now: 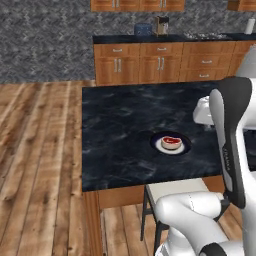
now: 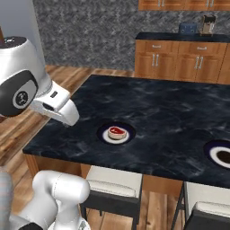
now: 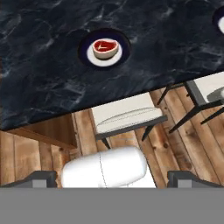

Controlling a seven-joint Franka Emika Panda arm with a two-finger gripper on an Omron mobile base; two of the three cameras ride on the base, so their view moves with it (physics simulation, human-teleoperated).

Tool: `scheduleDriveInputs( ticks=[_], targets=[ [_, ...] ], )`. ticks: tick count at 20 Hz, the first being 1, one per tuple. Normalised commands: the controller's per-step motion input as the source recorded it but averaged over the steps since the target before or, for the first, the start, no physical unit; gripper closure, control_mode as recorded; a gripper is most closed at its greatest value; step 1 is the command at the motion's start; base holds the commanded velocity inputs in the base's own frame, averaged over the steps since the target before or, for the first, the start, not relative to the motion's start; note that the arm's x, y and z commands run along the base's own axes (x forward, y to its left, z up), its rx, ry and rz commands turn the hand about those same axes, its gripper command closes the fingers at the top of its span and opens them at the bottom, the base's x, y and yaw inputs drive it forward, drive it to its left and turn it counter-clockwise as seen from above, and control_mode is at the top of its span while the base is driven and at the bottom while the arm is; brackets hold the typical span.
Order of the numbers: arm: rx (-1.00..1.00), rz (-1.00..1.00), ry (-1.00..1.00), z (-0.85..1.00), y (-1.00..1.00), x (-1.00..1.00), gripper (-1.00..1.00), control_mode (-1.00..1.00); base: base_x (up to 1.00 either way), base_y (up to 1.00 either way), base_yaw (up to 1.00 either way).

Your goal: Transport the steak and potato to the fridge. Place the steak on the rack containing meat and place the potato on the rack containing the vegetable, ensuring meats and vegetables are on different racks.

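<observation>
White arm rises from base, elbow folded high, hand tipped forward and down; gripper jaws spread wide with nothing between them, dark fingertips at far left and right of hand view.

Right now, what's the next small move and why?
Probably lower the hand forward toward the steak. It lies untouched on its plate on the dark island counter, while the gripper hangs with jaws open, back over the stool at the counter's edge, holding nothing.
</observation>
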Motion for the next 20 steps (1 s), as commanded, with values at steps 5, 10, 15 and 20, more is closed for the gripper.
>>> scheduleDriveInputs(
  ticks=[5, 10, 15, 20],
  targets=[
    [0.0, 0.22, 0.05, -0.49, -0.2, 0.27, -1.0, -1.0, 0.0, 0.0, 0.0],
    [0.0, 0.44, 0.06, -0.39, -0.22, 0.13, -1.0, -1.0, 0.0, 0.0, 0.0],
    [0.0, 0.46, 0.0, -0.17, -0.15, 0.0, -1.0, -1.0, 0.0, 0.0, 0.0],
    [0.0, 0.43, 0.01, -0.02, -0.15, 0.09, -1.0, -1.0, 0.0, 0.0, 0.0]
  ],
)
